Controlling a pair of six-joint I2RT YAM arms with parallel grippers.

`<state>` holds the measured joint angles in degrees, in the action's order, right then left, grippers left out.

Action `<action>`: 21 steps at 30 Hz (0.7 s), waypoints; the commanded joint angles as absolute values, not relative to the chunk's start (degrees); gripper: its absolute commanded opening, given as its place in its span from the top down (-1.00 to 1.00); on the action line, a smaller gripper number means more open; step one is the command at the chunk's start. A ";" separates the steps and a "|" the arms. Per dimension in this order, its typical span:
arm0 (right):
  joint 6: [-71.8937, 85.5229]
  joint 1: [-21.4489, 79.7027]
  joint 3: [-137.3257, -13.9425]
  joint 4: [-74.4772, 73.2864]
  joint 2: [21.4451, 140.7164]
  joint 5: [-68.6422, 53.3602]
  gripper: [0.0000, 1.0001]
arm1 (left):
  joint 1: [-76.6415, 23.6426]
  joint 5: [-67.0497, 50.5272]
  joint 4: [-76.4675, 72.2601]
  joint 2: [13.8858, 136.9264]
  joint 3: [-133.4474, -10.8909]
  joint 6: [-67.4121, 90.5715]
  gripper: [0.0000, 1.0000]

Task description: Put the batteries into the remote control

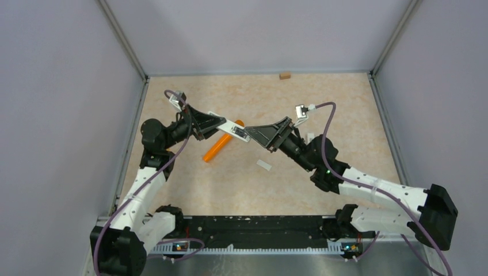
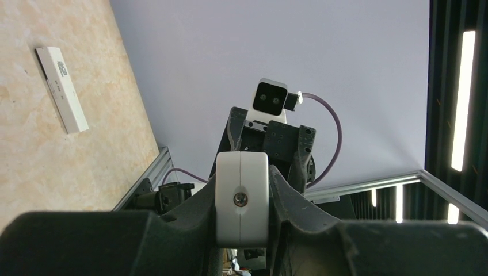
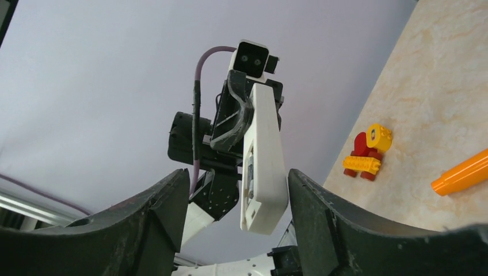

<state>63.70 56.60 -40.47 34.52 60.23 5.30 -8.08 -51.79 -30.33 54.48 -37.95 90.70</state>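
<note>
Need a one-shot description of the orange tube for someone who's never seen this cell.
Start at the beige tabletop, left of centre in the top view. The orange tube lies there diagonally, its far end passing under the raised white remote. It is the only long, round, bright orange thing there.

Orange tube (image 1: pixel 221 145) on beige tabletop (image 1: pixel 322 98), brown block (image 1: pixel 284 75) at its far edge, red-and-yellow brick toy (image 3: pixel 366 152) near the tube
</note>
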 commanded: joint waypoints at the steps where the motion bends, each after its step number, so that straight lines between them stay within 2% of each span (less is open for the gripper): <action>1: 64.58 55.44 -41.12 36.41 59.89 5.86 -0.19 | -8.09 -51.71 -32.43 53.35 -40.39 89.30 1.00; 10: 63.67 55.11 -45.61 27.58 63.16 4.74 0.34 | -8.09 -52.51 -32.21 52.94 -40.77 87.25 1.00; 13: 62.35 55.04 -47.14 24.14 63.67 5.13 0.58 | -8.09 -52.81 -31.62 53.00 -41.32 86.47 1.00; 15: 61.99 55.02 -47.30 23.26 63.78 5.43 0.64 | -8.09 -52.90 -30.85 53.08 -41.68 85.52 1.00; 18: 61.31 54.94 -47.51 22.28 63.53 5.95 0.61 | -8.09 -52.91 -28.88 52.94 -42.26 83.12 1.00; 19: 61.04 54.88 -47.62 21.79 63.29 6.06 0.46 | -8.09 -52.84 -27.97 52.86 -42.47 82.23 1.00; 21: 60.71 54.87 -47.56 21.58 62.77 6.18 -0.15 | -8.09 -52.54 -26.12 52.46 -42.78 79.63 1.00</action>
<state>63.24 55.48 -45.06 24.16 63.07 5.10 -7.81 -51.70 -27.44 54.46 -39.72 85.95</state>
